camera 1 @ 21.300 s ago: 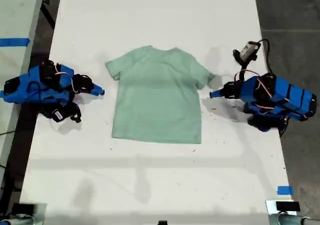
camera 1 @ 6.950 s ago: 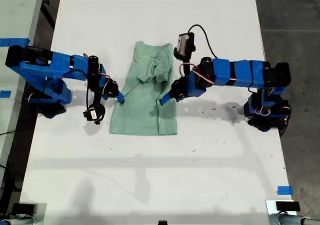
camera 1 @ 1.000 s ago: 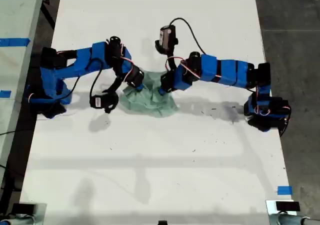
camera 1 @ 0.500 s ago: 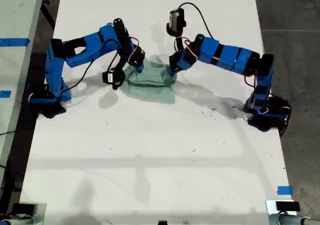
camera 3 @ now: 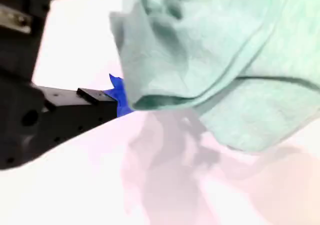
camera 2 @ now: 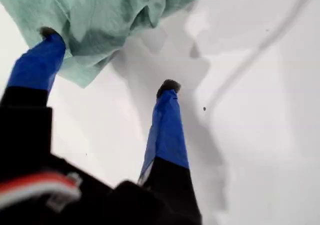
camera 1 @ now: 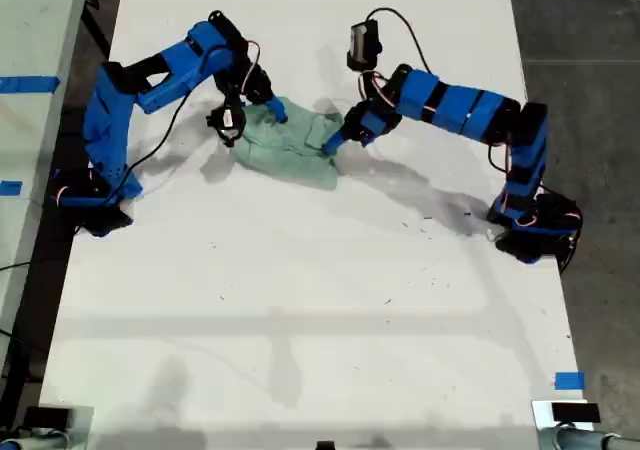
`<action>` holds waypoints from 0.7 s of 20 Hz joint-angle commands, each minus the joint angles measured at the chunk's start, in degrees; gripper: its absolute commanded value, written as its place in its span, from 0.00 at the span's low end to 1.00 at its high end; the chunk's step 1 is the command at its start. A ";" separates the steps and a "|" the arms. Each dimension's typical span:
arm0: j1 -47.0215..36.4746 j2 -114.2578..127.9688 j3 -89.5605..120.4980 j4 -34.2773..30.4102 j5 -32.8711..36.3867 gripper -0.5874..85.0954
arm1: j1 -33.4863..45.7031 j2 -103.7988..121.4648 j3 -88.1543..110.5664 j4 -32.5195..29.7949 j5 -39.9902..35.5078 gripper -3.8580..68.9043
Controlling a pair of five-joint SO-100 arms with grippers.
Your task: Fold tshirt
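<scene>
The pale mint tshirt [camera 1: 290, 145] lies as a rumpled, folded bundle on the white table [camera 1: 320, 300], between two blue arms. One arm [camera 1: 160, 75] reaches in from the exterior view's left and its tip touches the bundle's upper left. The other arm [camera 1: 450, 110] comes from the exterior view's right and its tip is at the bundle's right edge. My first gripper [camera 2: 107, 60] is open; one fingertip [camera 2: 47, 32] touches the tshirt [camera 2: 100, 10] and the other rests over bare table. My second gripper [camera 3: 120, 97] has the raised tshirt [camera 3: 225, 60] draped over its tip, hiding one finger.
A wrist camera [camera 1: 365, 42] with a looping black cable rides above the arm from the exterior view's right. Another camera [camera 1: 228, 125] hangs beside the other arm's tip. Blue tape [camera 1: 568, 380] marks the table's lower right corner in the exterior view. Dark floor borders the table.
The shirt went from flat to narrow to a folded bundle. In the last second both arms carried it toward the exterior view's top and lowered it.
</scene>
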 commanded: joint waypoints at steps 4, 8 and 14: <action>8.26 24.70 3.08 6.68 -2.11 0.31 | -3.34 18.98 4.39 6.77 3.69 0.48; 17.93 43.51 31.55 -5.27 -5.45 0.10 | -7.65 35.07 19.34 5.19 11.16 0.32; 28.56 67.59 74.53 -19.78 -26.10 0.01 | -13.10 62.31 49.92 -3.60 25.05 0.03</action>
